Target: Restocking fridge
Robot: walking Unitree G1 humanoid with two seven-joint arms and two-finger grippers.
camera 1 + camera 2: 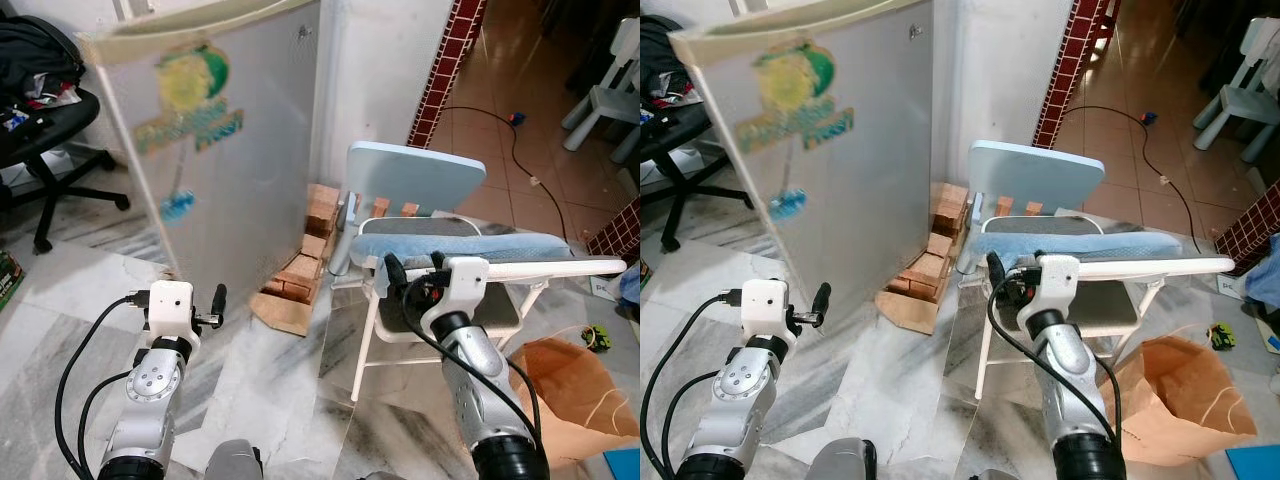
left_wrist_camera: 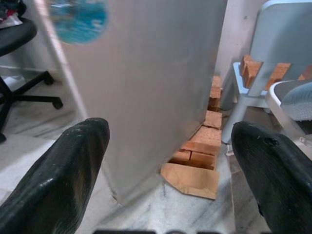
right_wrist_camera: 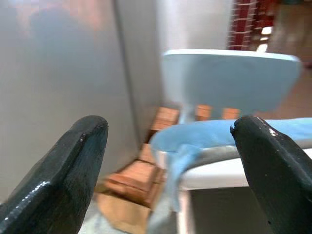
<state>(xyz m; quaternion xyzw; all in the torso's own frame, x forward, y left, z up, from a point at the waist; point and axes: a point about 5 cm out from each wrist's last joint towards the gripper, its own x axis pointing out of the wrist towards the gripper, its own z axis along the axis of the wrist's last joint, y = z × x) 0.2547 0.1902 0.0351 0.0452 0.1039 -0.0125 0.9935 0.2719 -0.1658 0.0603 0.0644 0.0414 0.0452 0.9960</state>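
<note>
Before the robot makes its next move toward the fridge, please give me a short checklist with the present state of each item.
1. Left end effector open and empty: ok.
2. Right end effector open and empty: ok.
3. Fridge door open, sticker side facing the robot: ok; handle: cannot tell.
4. Floor beside the fridge: not ok; bricks and cardboard lie at its base.
5. Right side: not ok; folding chair with blue towel stands close to the right end effector.
6. Items to restock: cannot tell; brown paper bag contents hidden.
</note>
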